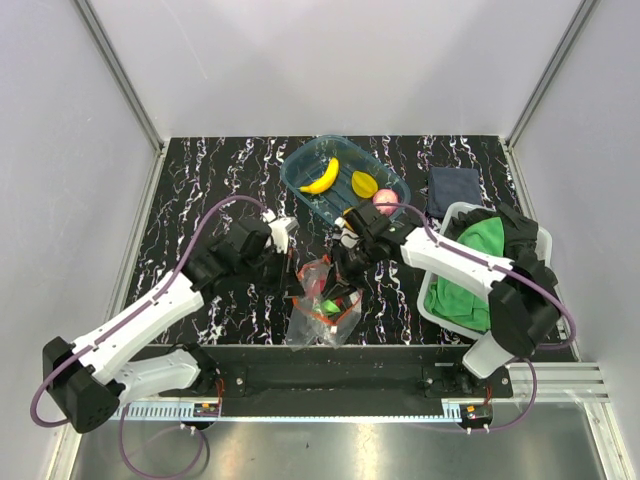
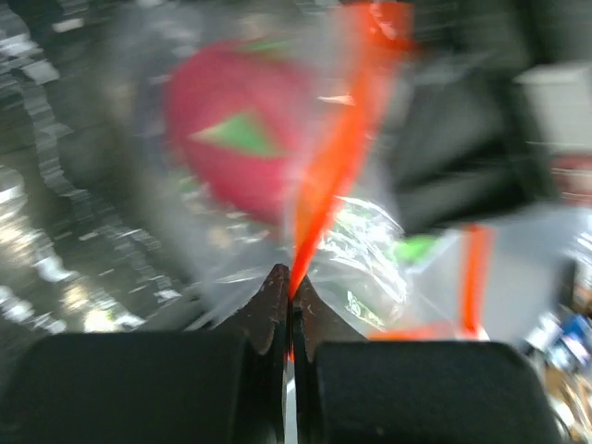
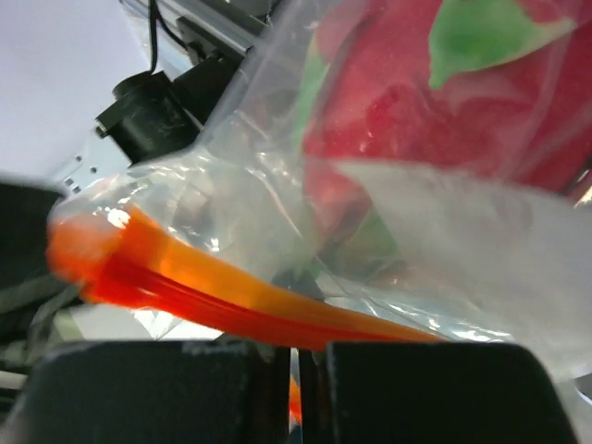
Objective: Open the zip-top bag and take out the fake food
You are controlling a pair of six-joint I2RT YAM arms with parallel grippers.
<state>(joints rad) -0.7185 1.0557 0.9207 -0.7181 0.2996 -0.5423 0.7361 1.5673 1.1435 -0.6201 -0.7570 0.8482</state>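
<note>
The zip-top bag [image 1: 320,312] is held up just above the near middle of the table [image 1: 200,200], between the two grippers. Its clear body sags toward the near edge. A red fruit [image 2: 231,129] with a green patch is seen inside it, so the bag is judged not yet emptied. The red-orange zip strip [image 2: 335,157] runs along both the far and near sides of the parted mouth, and its long axis is judged to run roughly left to right from one gripper to the other.

The left gripper [image 2: 289,277] is closed, its fingertips pinched on the strip, which leads straight away from them. The right gripper [image 3: 294,351] is likewise closed on the strip, which crosses its fingers sideways. Whether each holds a single lip or both lips together cannot be told. The coming move is judged to depend on this, since the mouth parts further only if the lips are drawn opposite ways.

Both arms are reached inward, the forearms angled toward each other and the wrists close together, neither clearly nearer.

Farther off, a banana [image 1: 320,178], a yellow round piece [image 1: 364,183] and a pinkish ball [image 1: 385,200] lie in the teal tray [image 1: 300,165].
</note>
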